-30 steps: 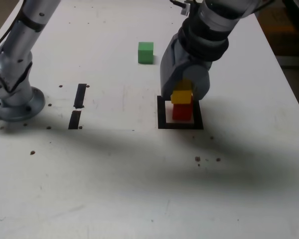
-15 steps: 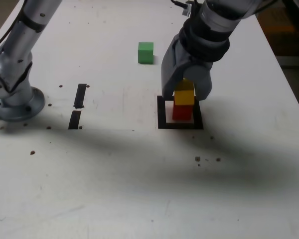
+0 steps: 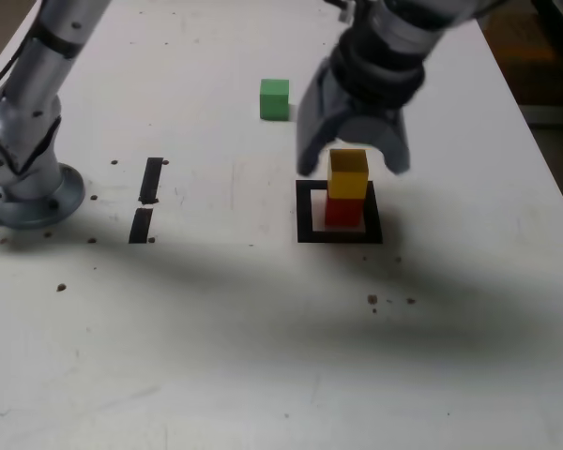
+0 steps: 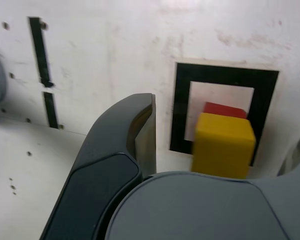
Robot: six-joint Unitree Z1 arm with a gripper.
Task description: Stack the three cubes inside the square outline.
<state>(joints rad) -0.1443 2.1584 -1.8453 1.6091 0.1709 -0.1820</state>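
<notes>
Two of the three cubes are stacked. The red cube [image 3: 342,212] sits inside the square outline [image 3: 307,214] on the worktop [image 3: 263,328], and the yellow cube [image 3: 347,173] rests on top of it. The green cube [image 3: 274,98] is not yet placed: it lies on the bare worktop, farther from the camera and to the exterior view's left of the outline, well apart from the stack. By my judgement, about two thirds of the job is done; what remains is to fetch the green cube and set it on the yellow one.

The gripper [image 3: 353,161] hangs just above and around the top of the stack with its jaws spread wide, one on each side of the yellow cube, holding nothing. In the wrist view the dark jaw stands clear of the yellow cube [image 4: 222,145], with a gap between them.

The cubes are small, matte and plain-coloured, all of like size. From the wrist view the yellow cube sits slightly off the red cube [image 4: 225,109], whose one edge shows beyond it, so the stack is not perfectly aligned but looks steady. The outline [image 4: 181,107] is black tape round a white centre, a little wider than a cube; the red cube lies within the white area, towards one side.
</notes>
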